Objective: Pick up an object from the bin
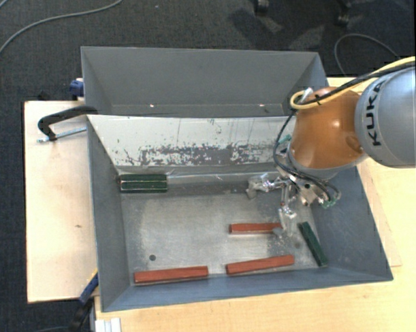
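1. We see a dark green block (143,183) lying flat.
2. Below it in view, slightly rightward, we find a long red bar (171,274).
3. Farther right of the block lies a second red bar (259,265), slightly tilted.

My bin (105,233) is grey metal, matt on its walls. Its far wall (194,153) is scratched and flecked dark, and its floor (189,224) is scuffed and dull. The red bars (171,273) (260,265) (254,228) look smooth and matt, as do the green bars (143,183) (311,243). My cover (323,134) is glossy orange, my arm (394,121) is smooth silvery grey, and my gripper (288,227) is bare bright metal.
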You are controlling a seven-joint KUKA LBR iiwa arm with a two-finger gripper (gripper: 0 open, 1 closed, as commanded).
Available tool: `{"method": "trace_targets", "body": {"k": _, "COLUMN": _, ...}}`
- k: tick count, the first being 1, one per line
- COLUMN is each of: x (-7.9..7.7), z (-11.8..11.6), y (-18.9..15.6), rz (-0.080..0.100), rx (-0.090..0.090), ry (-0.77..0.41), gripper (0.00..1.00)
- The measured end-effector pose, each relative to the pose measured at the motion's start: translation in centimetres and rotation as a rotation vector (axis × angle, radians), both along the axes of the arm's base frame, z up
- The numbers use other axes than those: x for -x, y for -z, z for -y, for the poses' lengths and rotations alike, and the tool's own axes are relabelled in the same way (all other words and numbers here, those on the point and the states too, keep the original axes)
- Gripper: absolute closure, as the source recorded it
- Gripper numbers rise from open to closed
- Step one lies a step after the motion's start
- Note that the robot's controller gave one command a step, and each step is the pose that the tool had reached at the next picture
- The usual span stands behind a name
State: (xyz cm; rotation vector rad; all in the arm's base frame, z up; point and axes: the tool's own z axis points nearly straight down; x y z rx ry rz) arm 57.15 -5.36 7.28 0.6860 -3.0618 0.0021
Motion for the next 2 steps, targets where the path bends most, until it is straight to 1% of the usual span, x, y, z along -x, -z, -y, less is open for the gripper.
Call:
{"method": "trace_targets", "body": {"k": 1, "x": -0.21, "z": -0.52, "y": -0.3, "rz": 0.005, "rx": -0.004, "ry": -0.007, "gripper": 1.0}}
{"method": "trace_targets", "body": {"k": 2, "x": -0.24, "z": -0.55, "y": -0.3, "rz": 0.007, "rx": -0.004, "ry": -0.006, "gripper": 0.0}}
